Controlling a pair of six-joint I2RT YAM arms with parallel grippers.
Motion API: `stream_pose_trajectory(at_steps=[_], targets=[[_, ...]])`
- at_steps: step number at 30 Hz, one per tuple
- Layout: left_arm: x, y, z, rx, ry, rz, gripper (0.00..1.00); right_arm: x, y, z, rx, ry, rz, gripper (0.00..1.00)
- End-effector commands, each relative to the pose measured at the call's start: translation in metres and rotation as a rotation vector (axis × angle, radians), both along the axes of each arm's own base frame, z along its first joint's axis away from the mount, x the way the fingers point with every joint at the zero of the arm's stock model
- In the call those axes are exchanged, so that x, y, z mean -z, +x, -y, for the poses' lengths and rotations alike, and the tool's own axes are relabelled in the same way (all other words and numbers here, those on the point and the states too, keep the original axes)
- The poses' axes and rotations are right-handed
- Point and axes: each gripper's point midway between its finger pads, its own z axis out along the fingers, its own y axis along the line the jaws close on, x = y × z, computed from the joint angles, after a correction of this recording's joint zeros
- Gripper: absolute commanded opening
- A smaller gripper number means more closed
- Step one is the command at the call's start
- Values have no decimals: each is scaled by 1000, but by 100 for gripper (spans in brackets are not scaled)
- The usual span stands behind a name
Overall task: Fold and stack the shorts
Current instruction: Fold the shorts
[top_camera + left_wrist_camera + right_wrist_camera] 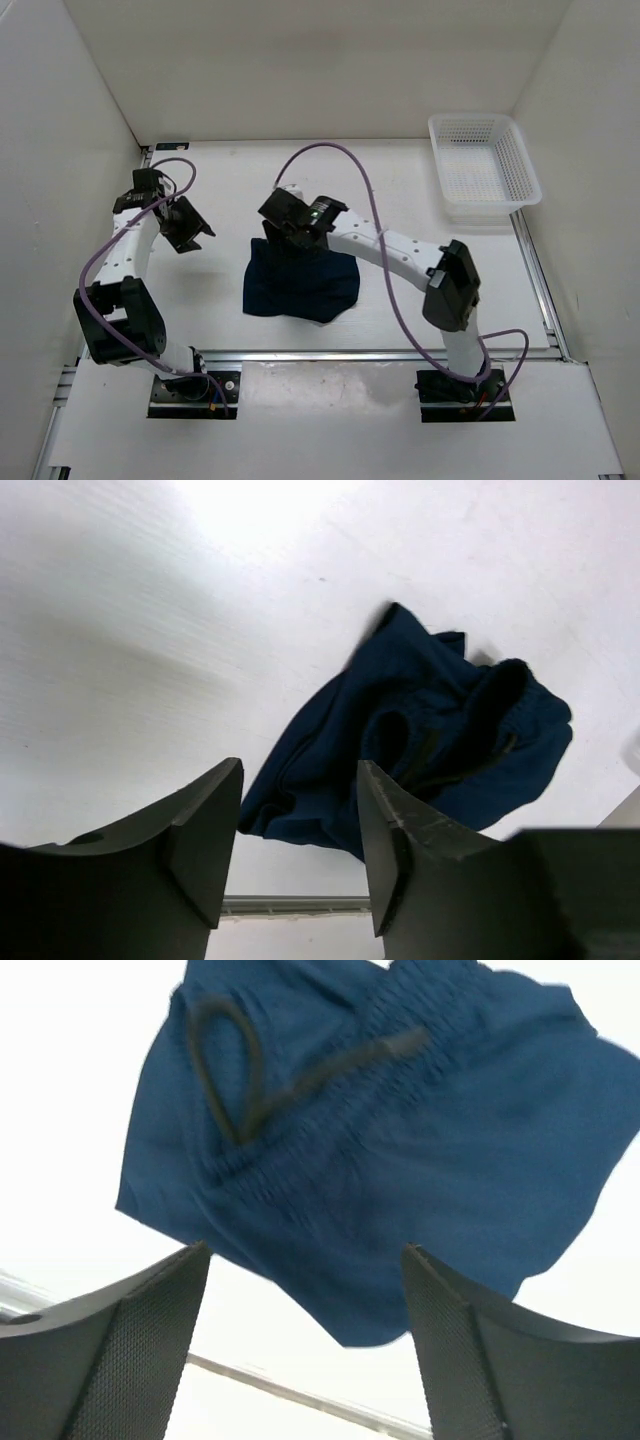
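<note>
Top view first: the shorts [300,285] sit as a dark navy bunched heap on the table [200,300], just below the middle of the frame. From up there the right gripper [290,228] hangs right over the heap's upper edge, but you can't really read its jaws from that angle. The white mesh basket [485,170] shows only in this view, upper right corner, well apart from the shorts.

The right wrist camera sorts out the jaw question. Both fingers [130,1350] stand wide apart at the bottom of the frame with nothing between them, so it's open and holding nothing. The fabric fills the upper part of that picture, and here you get detail the overhead misses: the gathered waistband [420,1030] and a thin dark drawstring [235,1080] looped at upper left.

The left gripper [298,780] is also spread open and empty in its own wrist view, with the shorts crumpled at centre right beyond the fingertips. In the overhead it sits at the left of the frame over bare table, well apart from the heap. Both wrist views catch a metal rail [290,905] along the bottom.
</note>
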Motion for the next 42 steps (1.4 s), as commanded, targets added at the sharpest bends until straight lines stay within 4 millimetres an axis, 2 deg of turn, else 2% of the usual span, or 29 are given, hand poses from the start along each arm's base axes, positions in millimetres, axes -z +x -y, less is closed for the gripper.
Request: stream_pose_trajectory(at_steps=[1,2,3,4,7,8,10,11,13,14,15,16,18,19,22,24,25,27,29,30,32,33,34,37,39,40,42], targets=[[-16,-8,3,34,12,10,59,-51,8,21,67,153,52,76],[-16,-8,5,37,4,12,58,-35,8,34,94,129,32,70],[-16,-9,8,46,4,12,56,-33,15,42,123,152,9,61],[-16,-9,11,59,4,12,54,-29,17,46,137,159,-18,59],[-16,-9,15,69,4,12,53,-12,33,46,165,135,-53,59],[-16,-12,15,78,8,15,51,-6,40,34,160,139,-63,61],[-19,-12,18,87,10,24,51,0,55,33,176,118,-71,64],[-15,-15,18,96,12,16,51,5,63,24,176,116,-73,66],[-18,-15,18,96,14,26,51,11,76,20,186,101,-61,69],[-19,-18,18,96,15,29,51,30,79,20,194,57,-80,70],[-18,-18,18,104,19,31,51,21,88,13,198,70,-59,70],[-18,-18,18,104,19,31,51,43,88,15,205,14,-87,71],[-18,-20,18,104,17,22,51,44,98,9,214,11,-68,71],[-20,-18,16,101,27,29,51,58,99,10,219,-20,-79,71],[-24,-20,14,103,45,28,51,71,101,14,238,-53,-80,66],[-27,-21,13,110,51,41,51,79,101,17,243,-75,-82,52],[-26,-21,12,107,59,39,50,79,102,21,261,-89,-73,34],[-25,-23,12,107,57,28,49,72,102,27,280,-94,-54,17],[-31,-22,12,106,60,47,48,55,96,29,276,-84,-31,0],[-30,-24,12,107,58,36,48,35,98,27,276,-41,-4,0],[-36,-24,10,97,61,48,47,23,94,27,264,-34,26,0],[-42,-23,9,105,69,69,47,5,84,19,239,-3,45,0],[-47,-25,7,95,70,76,47,-1,81,18,225,-2,60,0],[-53,-33,-1,84,73,80,47,-16,69,6,180,30,76,0],[-57,-34,-5,81,81,91,47,-24,56,-9,130,60,72,0],[-59,-38,-7,79,85,89,47,-19,55,-11,125,57,59,0],[-60,-41,-7,79,84,86,47,-25,43,-26,86,84,53,0]])
